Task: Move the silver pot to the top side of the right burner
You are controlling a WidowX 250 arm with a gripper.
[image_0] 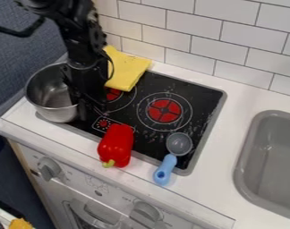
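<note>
The silver metal pot (45, 91) sits at nine o'clock of the black stovetop (199, 106), by the black gripper (87, 108), whose grip I cannot tell, with twelve o'clock on the red right burner (164, 116) seemingly yet to reach.

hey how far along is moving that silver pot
Nothing looks done yet: the silver pot sits at the left end of the stove. The gripper is at its right side; whether it has hold isn't clear. Left to do: getting the pot to the right burner's top side.
</note>
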